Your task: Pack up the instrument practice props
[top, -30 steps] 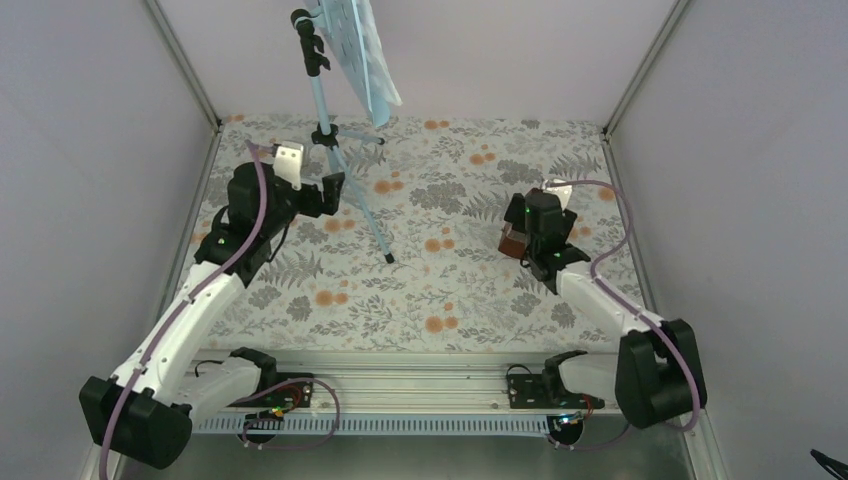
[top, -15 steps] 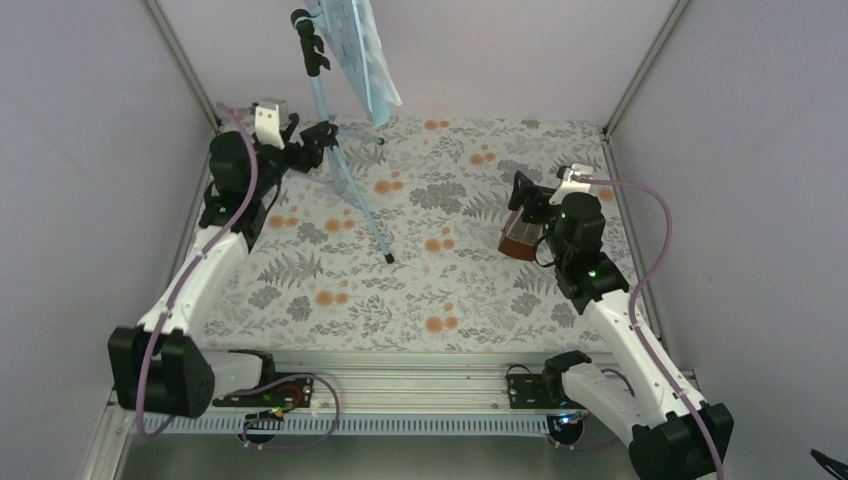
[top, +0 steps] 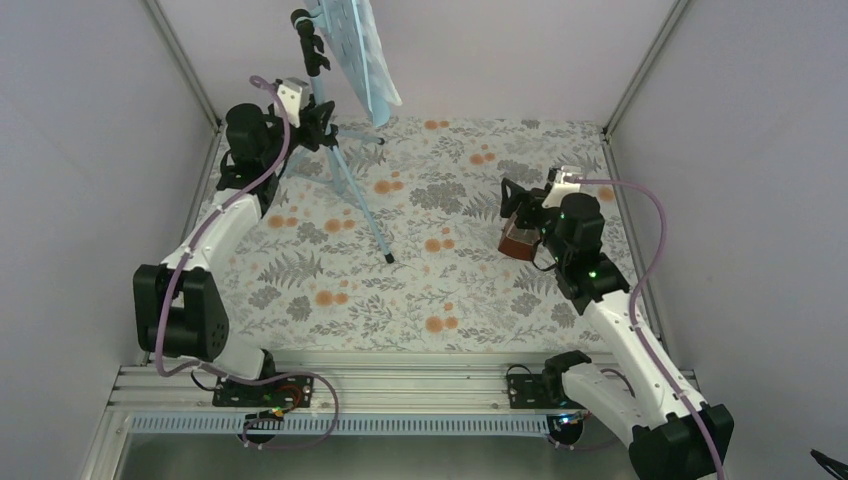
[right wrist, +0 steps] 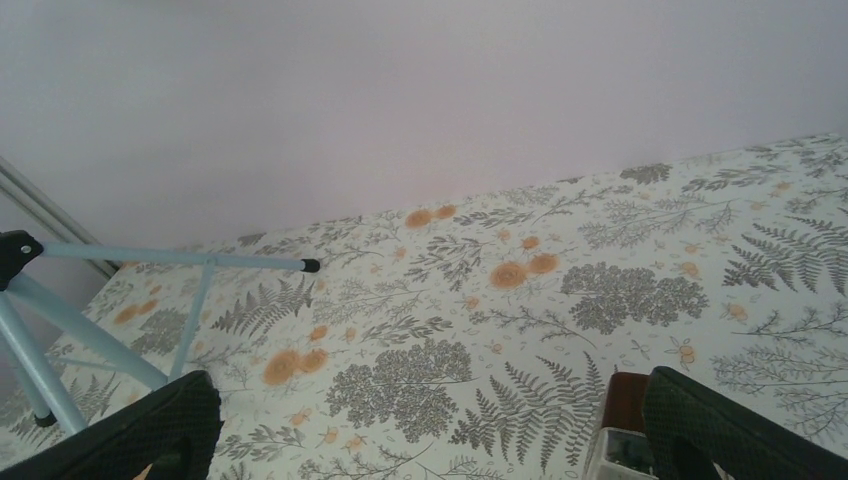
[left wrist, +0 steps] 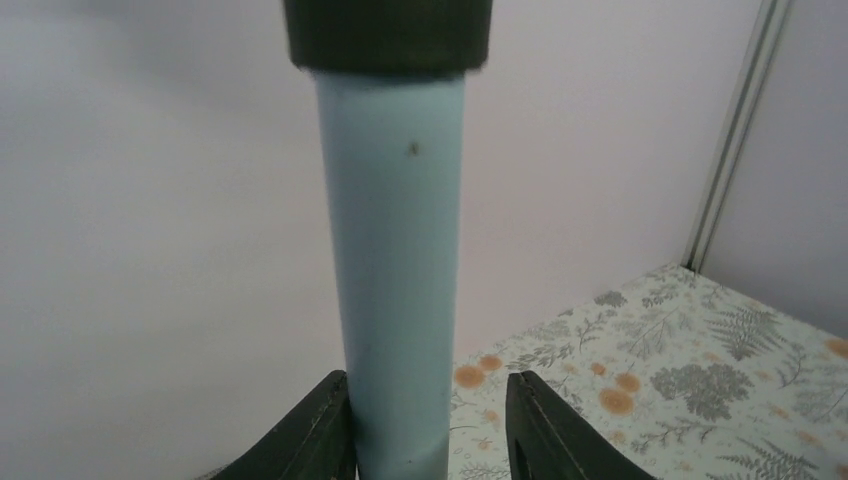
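Observation:
The light-blue music stand (top: 322, 100) rises at the back left on its tripod, its hole-dotted plate (top: 358, 50) tilted at the top. My left gripper (top: 318, 118) reaches to the pole just above the leg joint. In the left wrist view the pole (left wrist: 395, 250) stands between the jaws of the left gripper (left wrist: 425, 378). The left finger (left wrist: 325, 430) touches it; a gap shows before the right one. The small brown metronome (top: 517, 238) sits at the right. My right gripper (top: 522, 200) hovers over it, wide open and holding nothing. The metronome (right wrist: 625, 415) shows beside that gripper's (right wrist: 430, 385) right finger.
The floral tablecloth (top: 440, 290) covers the table. The stand's tripod legs spread over it, one foot (top: 388, 259) near the middle and another (right wrist: 311, 265) toward the back. Pale walls and metal corner posts (top: 630, 75) close in the sides and back.
My left arm has swung up and back to the stand's pole, and its jaws have narrowed around it. My right arm has pulled back and tilted beside the metronome, still wide open.

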Controlling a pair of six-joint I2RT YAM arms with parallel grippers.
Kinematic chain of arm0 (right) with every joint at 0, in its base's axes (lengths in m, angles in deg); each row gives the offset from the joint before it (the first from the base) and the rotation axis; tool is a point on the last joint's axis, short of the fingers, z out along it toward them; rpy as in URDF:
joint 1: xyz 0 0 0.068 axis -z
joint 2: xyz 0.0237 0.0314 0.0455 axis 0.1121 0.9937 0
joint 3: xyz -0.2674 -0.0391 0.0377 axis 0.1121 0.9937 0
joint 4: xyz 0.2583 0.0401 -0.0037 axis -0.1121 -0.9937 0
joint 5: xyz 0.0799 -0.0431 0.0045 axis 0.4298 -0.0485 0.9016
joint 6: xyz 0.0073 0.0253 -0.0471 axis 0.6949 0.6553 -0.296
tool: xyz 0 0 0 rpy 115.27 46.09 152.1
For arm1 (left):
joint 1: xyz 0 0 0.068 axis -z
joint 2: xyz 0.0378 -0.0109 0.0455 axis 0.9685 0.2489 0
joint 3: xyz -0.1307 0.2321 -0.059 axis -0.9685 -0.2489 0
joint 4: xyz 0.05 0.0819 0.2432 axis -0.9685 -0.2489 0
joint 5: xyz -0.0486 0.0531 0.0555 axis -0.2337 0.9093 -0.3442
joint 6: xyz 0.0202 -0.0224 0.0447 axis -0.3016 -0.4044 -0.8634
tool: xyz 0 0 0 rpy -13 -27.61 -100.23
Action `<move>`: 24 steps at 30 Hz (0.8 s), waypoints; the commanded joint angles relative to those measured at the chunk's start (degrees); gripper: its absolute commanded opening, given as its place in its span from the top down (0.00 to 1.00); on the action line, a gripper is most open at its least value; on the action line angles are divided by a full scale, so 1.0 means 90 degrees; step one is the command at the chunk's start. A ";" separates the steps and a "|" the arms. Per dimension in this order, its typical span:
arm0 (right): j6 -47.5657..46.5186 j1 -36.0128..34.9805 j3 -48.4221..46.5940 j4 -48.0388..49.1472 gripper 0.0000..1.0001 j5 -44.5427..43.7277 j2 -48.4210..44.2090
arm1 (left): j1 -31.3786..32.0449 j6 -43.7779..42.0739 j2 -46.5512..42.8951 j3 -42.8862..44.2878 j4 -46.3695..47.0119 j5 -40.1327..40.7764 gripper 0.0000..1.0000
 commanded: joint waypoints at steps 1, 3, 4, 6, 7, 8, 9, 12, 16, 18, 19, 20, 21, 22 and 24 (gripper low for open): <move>-0.0002 0.0049 0.0022 -0.0031 0.00 0.0228 0.0021 | -0.0063 -0.0384 0.0288 0.0243 0.0421 -0.0411 0.62; -0.0034 0.0053 0.0008 -0.0087 0.00 0.0279 0.0012 | -0.0099 -0.0373 0.0438 0.0359 0.0447 -0.0420 0.62; -0.0067 0.0052 0.0003 -0.0122 0.00 0.0298 -0.0010 | -0.0125 -0.0344 0.0513 0.0398 0.0501 -0.0497 0.66; -0.0123 0.0052 0.0025 -0.0191 0.00 0.0325 -0.0113 | -0.0144 -0.0316 0.0609 0.0432 0.0652 -0.0703 0.86; -0.0130 0.0054 0.0061 -0.0209 0.00 0.0312 -0.0176 | -0.0144 -0.0296 0.0640 0.0462 0.0698 -0.0806 0.94; -0.0131 0.0053 0.0093 -0.0221 0.00 0.0298 -0.0250 | -0.0144 -0.0293 0.0670 0.0493 0.0707 -0.0917 0.97; -0.0131 0.0055 0.0147 -0.0215 0.00 0.0309 -0.0354 | -0.0142 -0.0287 0.0673 0.0511 0.0702 -0.1039 0.97; -0.0214 0.0053 0.0253 -0.0180 0.00 0.0562 -0.0618 | -0.0139 -0.0241 0.0590 0.0435 0.0725 -0.1586 0.98; -0.0674 0.0047 0.0325 -0.0148 0.00 0.1201 -0.0980 | -0.0103 0.0058 0.0484 0.0400 0.0634 -0.2830 0.98; -0.0803 0.0048 0.0395 -0.0109 0.00 0.1324 -0.1146 | -0.0008 0.0081 0.0453 0.0467 0.0361 -0.3346 0.98; -0.0841 0.0054 0.0445 -0.0090 0.00 0.1339 -0.1225 | 0.0089 -0.0020 0.0402 0.0482 0.0174 -0.3471 0.98; -0.0845 0.0055 0.0491 -0.0059 0.00 0.1348 -0.1303 | 0.0215 -0.0183 0.0324 0.0483 -0.0053 -0.3512 0.98; -0.0843 0.0052 0.0532 -0.0013 0.00 0.1407 -0.1370 | 0.0369 -0.0377 0.0246 0.0499 -0.0318 -0.3526 0.98; -0.0834 0.0054 0.0557 0.0033 0.00 0.1538 -0.1407 | 0.0485 -0.0534 0.0190 0.0524 -0.0533 -0.3566 0.97; -0.0795 0.0052 0.0560 0.0109 0.00 0.1985 -0.1363 | 0.0694 -0.0633 0.0093 0.0525 -0.0777 -0.3754 0.98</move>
